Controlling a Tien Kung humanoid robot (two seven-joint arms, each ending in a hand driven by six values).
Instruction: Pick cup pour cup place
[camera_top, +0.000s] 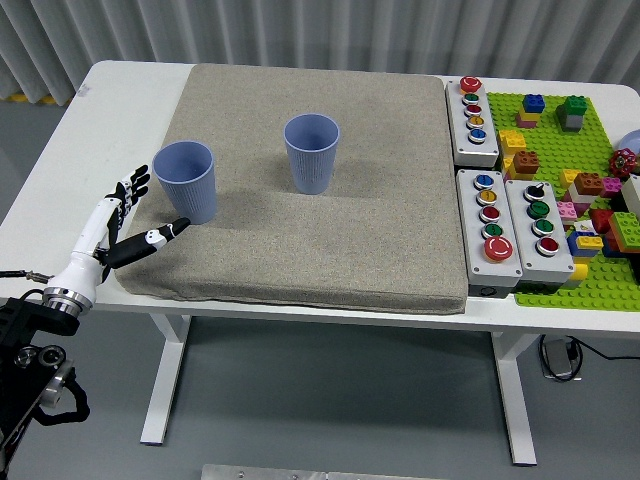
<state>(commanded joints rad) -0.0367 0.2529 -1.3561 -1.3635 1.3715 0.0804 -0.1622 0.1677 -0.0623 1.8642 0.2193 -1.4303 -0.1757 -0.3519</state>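
At the left edge of the grey mat (300, 200), the left hand (118, 228) hovers just beside the nearer blue cup (186, 181), fingers spread and holding nothing, thumb pointing in under the cup's base side. This looks like the reach of the pick step: nothing is grasped yet. The right hand is out of view.

The next move, as I judge it, calls for the hand to slide in around the cup's lower wall and close with thumb on one side and fingers on the other, firmly enough to lift but not so hard as to buckle it, then carry it across to the second blue cup (311, 152) for the pour.

Both cups stand upright on the mat, well apart, mouths open; the first sits near the mat's left border, the second nearer the middle. They are tapered, ribbed and look light, so a sideways nudge could tip one. Their contents cannot be made out. The mat covers most of the white worktop (120, 90).
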